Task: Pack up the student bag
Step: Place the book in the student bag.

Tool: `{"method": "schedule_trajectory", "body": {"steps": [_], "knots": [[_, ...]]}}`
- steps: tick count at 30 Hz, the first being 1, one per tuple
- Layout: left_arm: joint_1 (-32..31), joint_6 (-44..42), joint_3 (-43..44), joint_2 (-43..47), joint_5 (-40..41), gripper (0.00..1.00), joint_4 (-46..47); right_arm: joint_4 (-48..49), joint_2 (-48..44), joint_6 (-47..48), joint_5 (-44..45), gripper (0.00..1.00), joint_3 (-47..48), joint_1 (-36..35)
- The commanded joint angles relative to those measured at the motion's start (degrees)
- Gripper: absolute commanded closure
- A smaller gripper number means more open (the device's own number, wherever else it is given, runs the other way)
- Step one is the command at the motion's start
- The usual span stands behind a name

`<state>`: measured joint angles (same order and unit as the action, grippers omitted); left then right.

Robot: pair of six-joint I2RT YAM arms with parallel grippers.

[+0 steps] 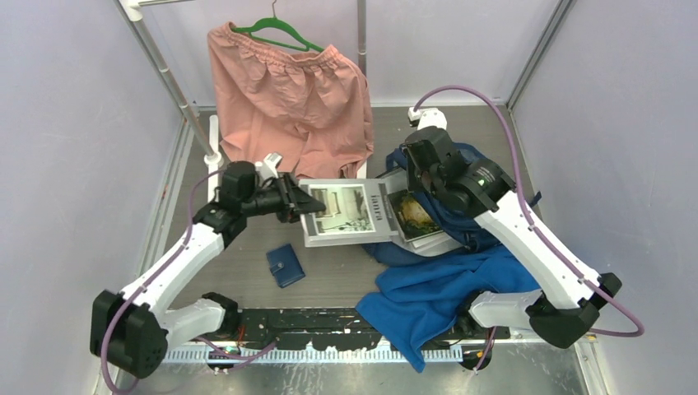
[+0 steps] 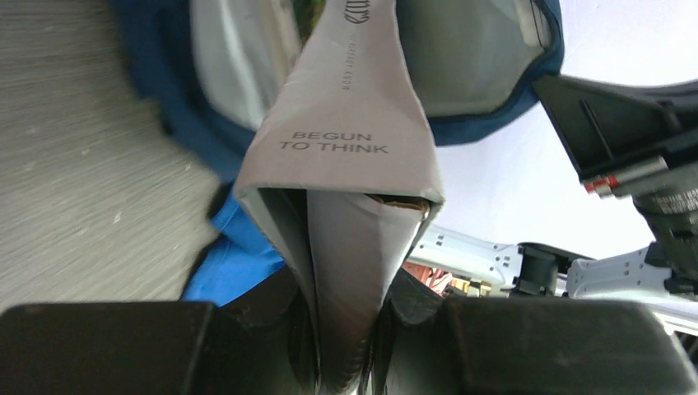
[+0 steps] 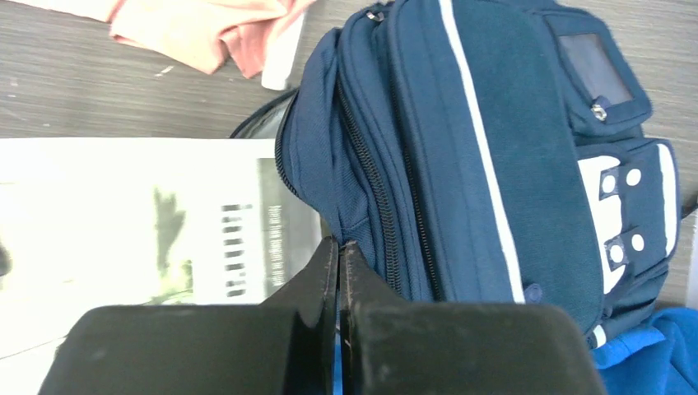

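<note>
The student bag (image 1: 461, 210), navy with white stripes, lies at the right of the table under my right arm; it also shows in the right wrist view (image 3: 461, 140). My right gripper (image 3: 339, 247) is shut, pinching the bag's rim by the zipper at its open mouth; it also shows in the top view (image 1: 409, 177). My left gripper (image 2: 350, 329) is shut on a grey book (image 2: 346, 156) and holds it level, its far end at the bag's mouth (image 2: 494, 123). The book (image 1: 346, 212) and left gripper (image 1: 300, 202) also show from above. Another book with a picture cover (image 1: 416, 216) sits in the mouth.
A royal-blue cloth (image 1: 428, 296) lies under and in front of the bag. A small navy wallet (image 1: 285, 265) lies on the table below the book. Pink shorts (image 1: 288, 90) hang on a green hanger from a rack at the back.
</note>
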<state>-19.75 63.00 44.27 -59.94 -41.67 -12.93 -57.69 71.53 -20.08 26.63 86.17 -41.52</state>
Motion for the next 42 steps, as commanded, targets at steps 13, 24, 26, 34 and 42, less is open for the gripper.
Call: {"method": "schedule_trajectory", "body": {"steps": [13,24,26,34,42], "knots": [[-13.86,16.19,5.46,-22.90,8.72,0.80,38.19,4.81,-5.03,-3.82,-3.62,0.99,2.72,-0.85],[-28.26,15.45,13.55,-35.19,25.38,0.75,37.76,10.49,-4.15,-6.68,-8.41,0.99,-0.24,-0.87],[-30.12,16.02,15.96,-38.65,26.79,0.76,40.38,12.34,-4.16,-6.88,-7.97,0.99,-1.77,-0.86],[-32.17,16.25,19.38,-45.32,24.13,0.43,41.55,14.80,-4.49,-8.12,-4.80,0.99,-5.70,-0.79],[-32.11,8.98,15.91,-37.81,27.93,0.18,26.70,16.30,-4.34,-8.96,-5.28,0.99,-7.56,-0.20]]}}
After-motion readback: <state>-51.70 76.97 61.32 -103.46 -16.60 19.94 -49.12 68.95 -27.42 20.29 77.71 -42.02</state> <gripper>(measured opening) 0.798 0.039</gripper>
